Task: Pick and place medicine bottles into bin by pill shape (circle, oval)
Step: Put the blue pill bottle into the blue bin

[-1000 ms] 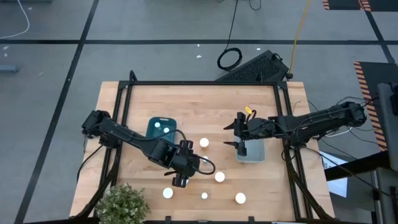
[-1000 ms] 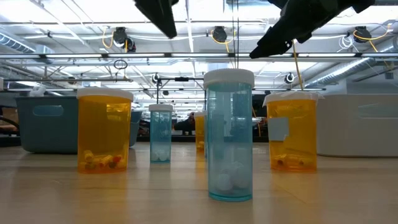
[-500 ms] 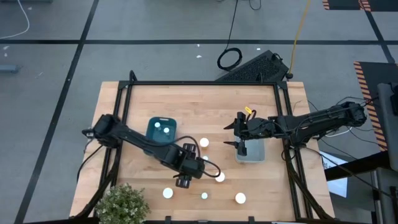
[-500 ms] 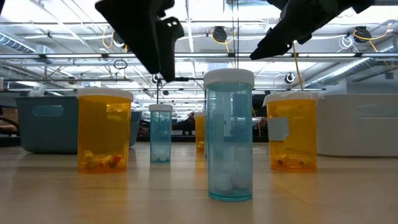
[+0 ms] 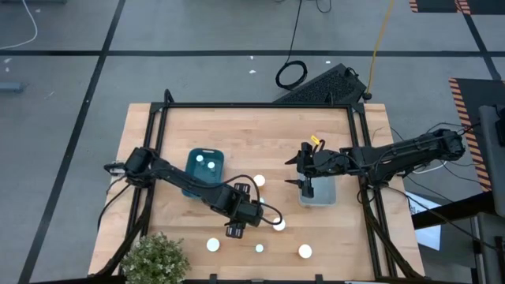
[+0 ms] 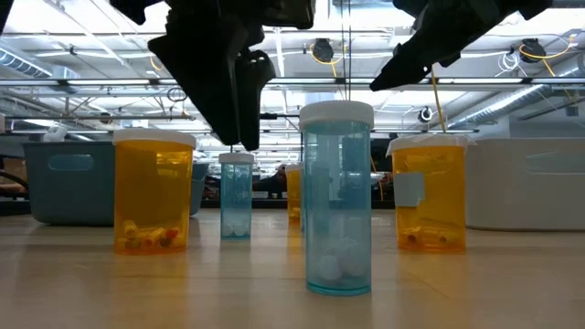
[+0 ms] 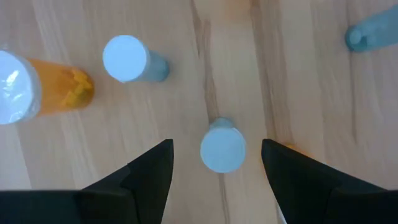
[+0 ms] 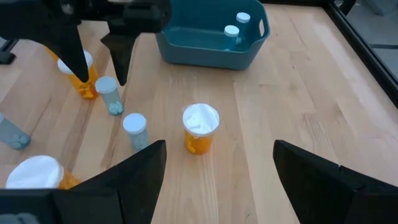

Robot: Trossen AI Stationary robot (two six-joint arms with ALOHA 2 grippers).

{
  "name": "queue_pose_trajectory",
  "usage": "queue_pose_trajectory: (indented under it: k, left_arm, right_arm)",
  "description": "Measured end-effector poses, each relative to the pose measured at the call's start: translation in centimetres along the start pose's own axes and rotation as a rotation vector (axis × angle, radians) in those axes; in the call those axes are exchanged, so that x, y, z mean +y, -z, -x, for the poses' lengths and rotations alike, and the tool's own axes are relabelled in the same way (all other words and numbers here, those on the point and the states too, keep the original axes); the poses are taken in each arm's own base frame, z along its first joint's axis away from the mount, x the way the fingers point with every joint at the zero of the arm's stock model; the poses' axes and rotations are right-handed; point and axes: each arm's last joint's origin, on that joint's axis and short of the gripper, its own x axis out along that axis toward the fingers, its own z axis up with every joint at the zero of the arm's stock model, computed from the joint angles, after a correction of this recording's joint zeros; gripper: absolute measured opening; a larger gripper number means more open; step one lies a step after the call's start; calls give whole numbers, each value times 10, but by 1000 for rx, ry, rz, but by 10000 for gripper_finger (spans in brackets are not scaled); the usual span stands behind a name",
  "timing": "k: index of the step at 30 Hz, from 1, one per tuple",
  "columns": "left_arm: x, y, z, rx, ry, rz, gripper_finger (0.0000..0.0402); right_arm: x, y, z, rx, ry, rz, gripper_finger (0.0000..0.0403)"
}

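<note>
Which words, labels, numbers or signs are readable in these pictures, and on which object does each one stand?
No text can be read anywhere.
Right amber bottle: it carries a pale label patch, with no legible writing.
Blue bottle in front: no label visible.
Caps, such as the one below the left gripper: plain white.

- Both arms are dark, near black, built of slim jointed segments with bulkier housings at the joints.
- The left arm (image 5: pixel 181 183) carries a thin black cable that loops out beside its wrist.
- The left pincer (image 7: pixel 216 171) has two flat black fingers (image 7: pixel 149 171) with angular, wedge-shaped tips and a matte finish.
- The right arm (image 5: pixel 394 155) has black cabling bunched at its base by the desk's right edge.
- A small yellow tag sits at the right arm's wrist.
- The right pincer (image 8: pixel 214 171) shows the same broad, matte black fingers (image 8: pixel 134 171).
</note>
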Motion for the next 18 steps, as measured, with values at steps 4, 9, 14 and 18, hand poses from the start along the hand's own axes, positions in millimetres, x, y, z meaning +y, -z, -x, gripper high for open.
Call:
queue_pose_trajectory:
  k: [4, 9, 14, 18]
  left_arm:
    - [0, -1, -2, -5, 0, 0, 246]
    - [-1, -1, -7, 7, -2, -8, 246]
    - [-1, 0, -12, 26, 0, -17, 246]
    - [-2, -1, -13, 20, 1, -17, 246]
  right_arm:
    - [0, 0, 0, 0, 0, 0, 288]
    - [0, 0, 0, 1, 0, 0, 288]
    - [0, 0, 0, 3, 0, 0, 288]
    - [0, 0, 0, 3, 0, 0, 288]
